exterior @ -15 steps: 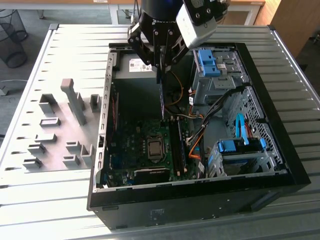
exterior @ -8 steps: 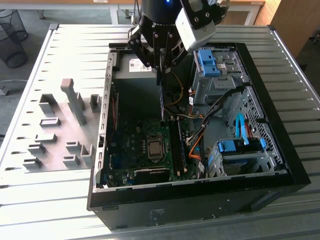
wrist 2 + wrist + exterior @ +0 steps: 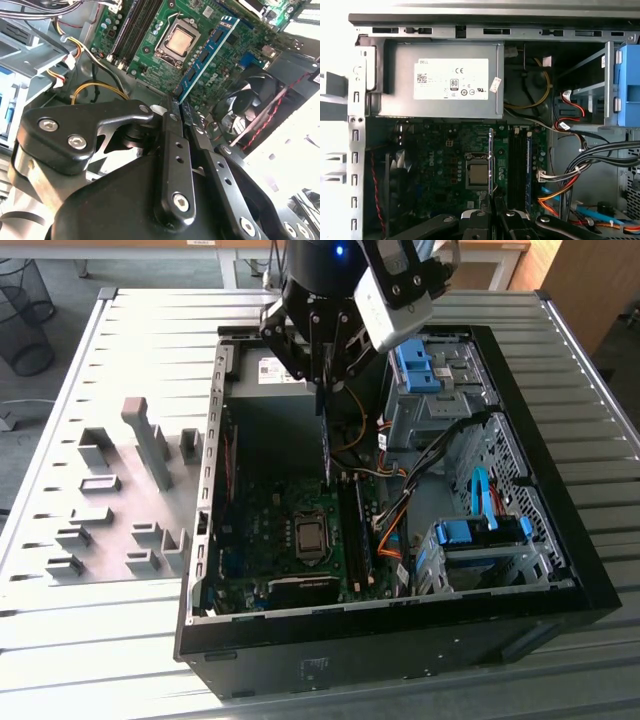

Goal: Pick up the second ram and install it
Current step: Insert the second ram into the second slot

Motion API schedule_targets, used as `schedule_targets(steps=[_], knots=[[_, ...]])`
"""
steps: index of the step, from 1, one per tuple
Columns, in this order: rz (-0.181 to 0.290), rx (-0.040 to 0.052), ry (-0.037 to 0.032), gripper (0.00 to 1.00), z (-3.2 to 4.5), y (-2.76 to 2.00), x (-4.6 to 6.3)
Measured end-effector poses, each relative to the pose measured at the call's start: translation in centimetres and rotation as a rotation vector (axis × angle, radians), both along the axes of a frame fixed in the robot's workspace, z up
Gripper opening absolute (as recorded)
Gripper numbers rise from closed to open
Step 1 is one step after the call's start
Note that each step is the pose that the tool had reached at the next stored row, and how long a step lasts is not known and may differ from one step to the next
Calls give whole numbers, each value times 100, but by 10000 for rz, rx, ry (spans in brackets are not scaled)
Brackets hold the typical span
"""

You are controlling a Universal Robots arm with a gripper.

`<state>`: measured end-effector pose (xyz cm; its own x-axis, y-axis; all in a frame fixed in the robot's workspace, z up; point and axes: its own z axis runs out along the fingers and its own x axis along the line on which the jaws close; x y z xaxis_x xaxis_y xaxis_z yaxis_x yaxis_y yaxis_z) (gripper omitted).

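Above the motherboard (image 3: 300, 530), the ram (image 3: 207, 57) hangs edge-down, its upper end clamped between the closed jaws of the gripper (image 3: 181, 116); in the first wrist view it shows as a thin blue strip (image 3: 491, 165) rising from the gripper (image 3: 492, 210). It sits over the board near the processor socket (image 3: 478, 173), beside the black slots (image 3: 517, 165). In the exterior view the gripper (image 3: 322, 385) holds the stick (image 3: 325, 445) inside the open case (image 3: 560, 540), below the power supply (image 3: 445, 80). Grey fixture blocks (image 3: 130, 500) stand on the table (image 3: 100, 640) at the exterior view's left.
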<state>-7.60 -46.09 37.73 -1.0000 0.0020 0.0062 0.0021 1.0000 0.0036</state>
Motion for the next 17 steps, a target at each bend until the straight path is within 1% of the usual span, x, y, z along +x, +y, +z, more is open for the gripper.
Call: schedule_targets(steps=[5,10,17], knots=[[-1,1,-1,14,-57,0,63],[-1,2,-1,14,-106,0,74],[0,2,-1,14,-116,0,74]])
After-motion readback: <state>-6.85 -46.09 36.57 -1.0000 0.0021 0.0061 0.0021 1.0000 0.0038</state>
